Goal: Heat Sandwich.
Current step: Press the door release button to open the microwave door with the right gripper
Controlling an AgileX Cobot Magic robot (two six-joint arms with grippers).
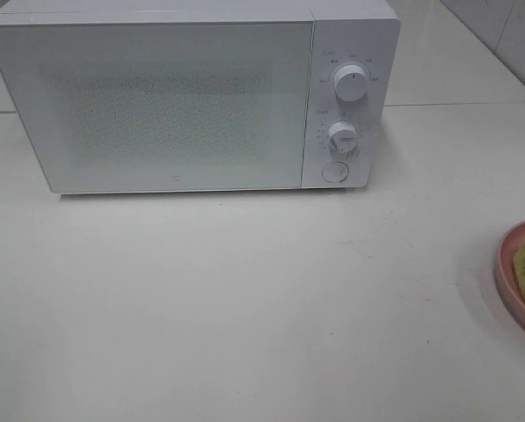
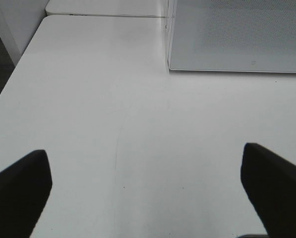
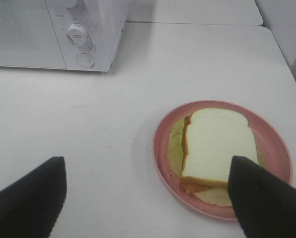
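- While I am looking down through the high camera, I am seeing the white microwave (image 1: pixel 192 97) standing at the back of the pale surface (image 1: pixel 244 299), with its door (image 1: pixel 148 114) shut.
- On the panel to the right of the door, the upper knob (image 1: pixel 351 83) is sitting above the lower knob (image 1: pixel 342 136), and a round button (image 1: pixel 335 171) is sitting below both.
- I am finding the sandwich (image 3: pixel 214 146) lying flat on the pink plate (image 3: pixel 162 144), well to the right of the microwave and nearer the front. The high camera is catching only a sliver of it at its right edge.
- White bread is facing up, with green lettuce and a reddish layer peeking out along one side.
- I am holding the right end effector (image 3: pixel 147 158) spread wide and gripping nothing. It is hanging just beside the plate and partly over its near rim, and I cannot tell whether it is touching the rim.
- I am holding the left end effector (image 2: pixel 144 148) spread wide too, gripping nothing, over bare surface in front of the microwave's left corner.
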